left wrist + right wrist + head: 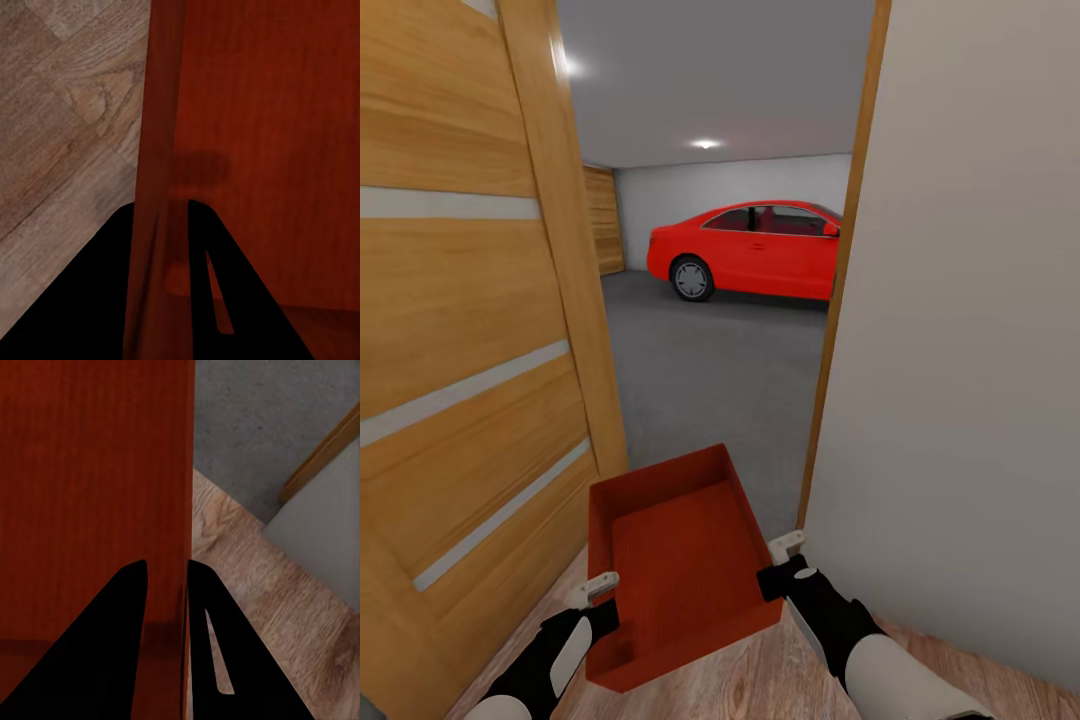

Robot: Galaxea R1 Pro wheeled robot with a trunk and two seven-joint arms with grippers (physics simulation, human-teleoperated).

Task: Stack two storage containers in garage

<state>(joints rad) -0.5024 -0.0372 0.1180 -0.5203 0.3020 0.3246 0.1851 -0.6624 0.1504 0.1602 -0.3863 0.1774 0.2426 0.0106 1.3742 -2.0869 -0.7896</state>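
I carry one orange-red storage container [675,560] low in front of me, level, its ribbed bottom showing. My left gripper [600,592] is shut on its left wall [154,187], one finger on each side. My right gripper [782,562] is shut on its right wall [186,510] the same way. The container hangs over the light wood-plank floor [760,670] at a doorway. Beyond the doorway lies the garage with its grey concrete floor [710,370] and a red car [755,250]. The second container is out of view.
An open wooden door with glass slats [470,330] stands close on my left. A beige wall [970,330] with a wood door frame [838,300] closes the right side. The passage between them is narrow. Ceiling spotlights [705,144] light the garage.
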